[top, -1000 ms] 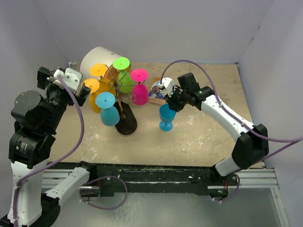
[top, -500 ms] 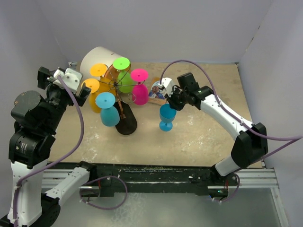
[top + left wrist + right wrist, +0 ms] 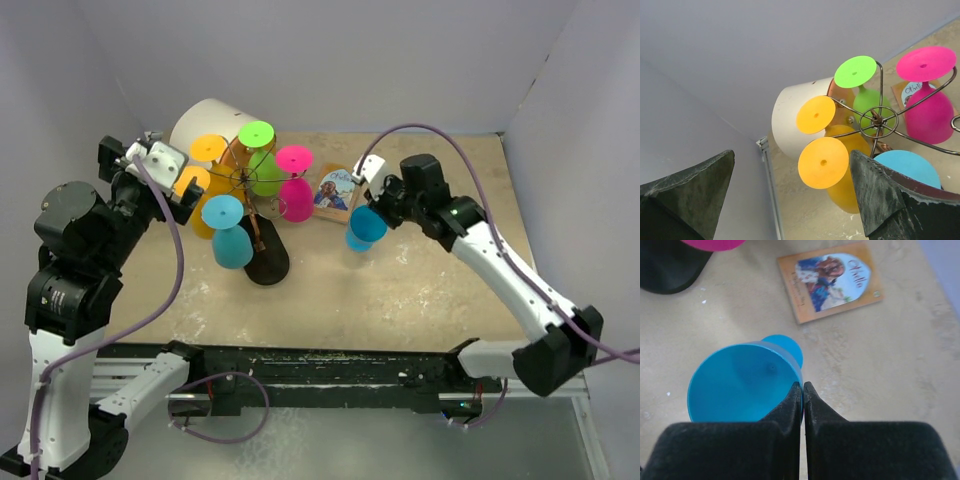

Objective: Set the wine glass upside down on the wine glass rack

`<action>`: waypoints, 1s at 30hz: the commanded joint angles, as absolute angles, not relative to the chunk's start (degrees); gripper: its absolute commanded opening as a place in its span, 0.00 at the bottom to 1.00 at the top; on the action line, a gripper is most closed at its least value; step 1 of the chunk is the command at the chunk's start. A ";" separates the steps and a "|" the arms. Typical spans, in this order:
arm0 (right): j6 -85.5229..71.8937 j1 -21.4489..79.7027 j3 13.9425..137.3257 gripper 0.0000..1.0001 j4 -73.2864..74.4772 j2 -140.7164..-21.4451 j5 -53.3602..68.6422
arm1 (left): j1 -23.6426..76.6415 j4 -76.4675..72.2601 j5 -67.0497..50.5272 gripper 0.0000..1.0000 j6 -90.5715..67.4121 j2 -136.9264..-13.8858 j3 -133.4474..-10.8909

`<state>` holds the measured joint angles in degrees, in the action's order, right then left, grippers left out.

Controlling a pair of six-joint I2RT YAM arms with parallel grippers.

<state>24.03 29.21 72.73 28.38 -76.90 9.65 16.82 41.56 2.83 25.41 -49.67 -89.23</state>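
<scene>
My right gripper [image 3: 803,386] is shut on the rim of a blue wine glass [image 3: 740,385], one finger inside the bowl and one outside. In the top view this wine glass [image 3: 366,228] hangs tilted above the table, right of the wine glass rack [image 3: 243,178]. The rack is a dark wire stand on a black oval base [image 3: 266,262], with several coloured glasses hanging upside down from its arms. My left gripper [image 3: 790,200] stands wide open with nothing in it, left of the wine glass rack [image 3: 879,120] and facing it.
A white cylinder [image 3: 205,120] with an orange inside stands behind the rack. A small picture book [image 3: 335,190] lies flat between the rack and my right gripper, and shows as the book [image 3: 832,280] in the right wrist view. Grey walls close in the table.
My right gripper has shut on the blue glass's rim and lifted it off the table, up and to the right. My left arm has shifted slightly toward the rack.
</scene>
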 commanded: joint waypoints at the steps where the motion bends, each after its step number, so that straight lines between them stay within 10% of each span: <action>1: 25.30 27.75 70.58 0.00 20.77 -68.59 4.16 | 16.25 40.14 -1.75 0.99 23.34 -50.04 -89.56; 15: 16.48 10.70 62.36 0.00 14.76 -46.14 11.02 | 15.86 43.72 -15.35 0.99 17.15 -53.66 -96.33; 30: 18.66 10.52 83.24 0.00 24.56 -51.51 6.78 | 15.86 43.34 -22.95 0.99 8.80 -64.30 -106.06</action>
<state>18.20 10.81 76.82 24.16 -49.82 7.05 16.14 44.18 -19.42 12.95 -60.62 -102.91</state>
